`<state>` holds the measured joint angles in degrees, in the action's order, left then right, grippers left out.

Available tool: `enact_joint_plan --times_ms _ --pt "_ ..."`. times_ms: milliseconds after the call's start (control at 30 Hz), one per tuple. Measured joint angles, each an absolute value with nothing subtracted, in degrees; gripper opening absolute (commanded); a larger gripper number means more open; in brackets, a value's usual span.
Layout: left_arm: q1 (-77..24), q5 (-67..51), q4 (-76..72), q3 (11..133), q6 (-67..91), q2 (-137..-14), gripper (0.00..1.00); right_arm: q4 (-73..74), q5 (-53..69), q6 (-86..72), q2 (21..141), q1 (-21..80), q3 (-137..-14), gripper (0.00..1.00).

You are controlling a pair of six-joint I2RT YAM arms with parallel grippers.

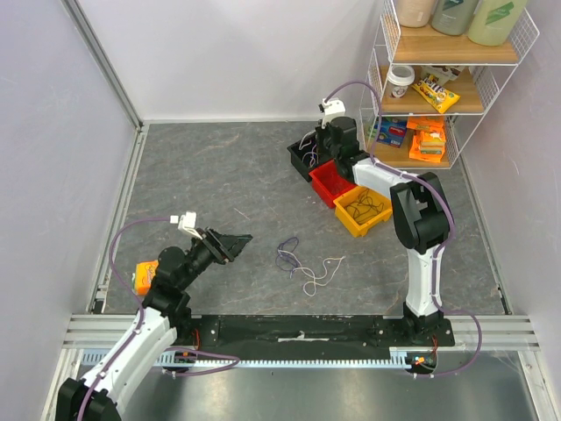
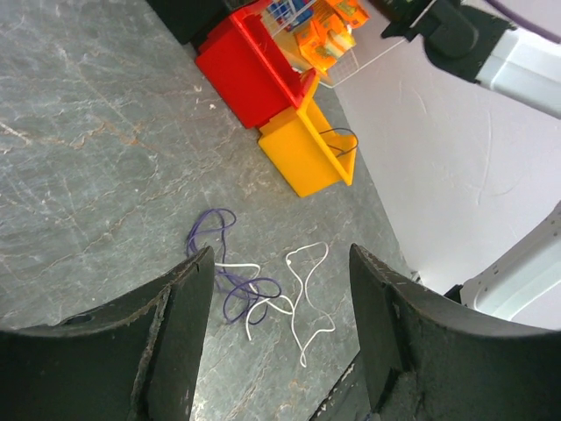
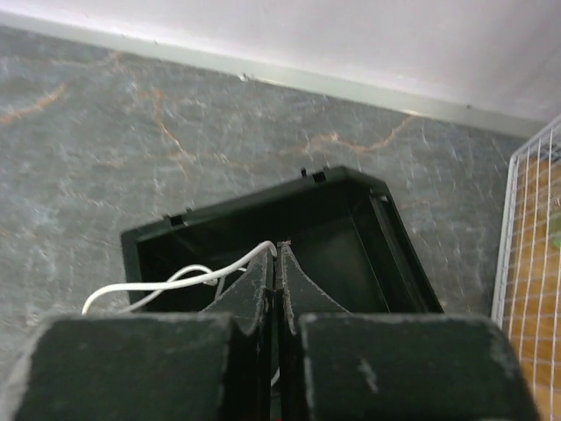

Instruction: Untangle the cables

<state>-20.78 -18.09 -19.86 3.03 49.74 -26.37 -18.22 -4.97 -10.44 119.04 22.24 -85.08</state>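
A dark purple cable [image 1: 287, 253] [image 2: 213, 235] and a white cable [image 1: 321, 273] [image 2: 307, 285] lie loosely overlapping on the grey floor in the middle. My left gripper [image 1: 237, 242] [image 2: 280, 294] hovers to their left, open and holding nothing; in the left wrist view the strands show between its fingers [image 2: 186, 307]. My right gripper [image 1: 319, 143] [image 3: 278, 248] is over the black bin [image 1: 303, 160] [image 3: 368, 224], shut on another white cable [image 3: 175, 281] that trails left over the bin's rim.
A red bin [image 1: 330, 182] [image 2: 250, 74] and a yellow bin [image 1: 363, 211] [image 2: 302, 153] holding dark wires sit beside the black one. A wire shelf [image 1: 456, 96] of snacks stands at the back right. An orange box [image 1: 145, 276] lies by the left arm.
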Motion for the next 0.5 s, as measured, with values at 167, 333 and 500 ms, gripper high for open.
enact_joint_plan --times_ms 167,333,500 --pt "-20.8 -18.1 -20.0 3.0 49.7 -24.4 0.70 -12.7 -7.9 -7.2 119.1 22.2 -85.1 0.10" --pt "-20.8 -18.2 -20.4 3.0 49.7 -25.8 0.71 -7.0 -11.4 -3.5 121.1 22.4 -90.1 0.42" --pt "-21.0 -19.5 -22.8 3.0 49.4 -32.6 0.69 -2.6 -13.5 -0.3 121.1 23.2 -91.5 0.53"
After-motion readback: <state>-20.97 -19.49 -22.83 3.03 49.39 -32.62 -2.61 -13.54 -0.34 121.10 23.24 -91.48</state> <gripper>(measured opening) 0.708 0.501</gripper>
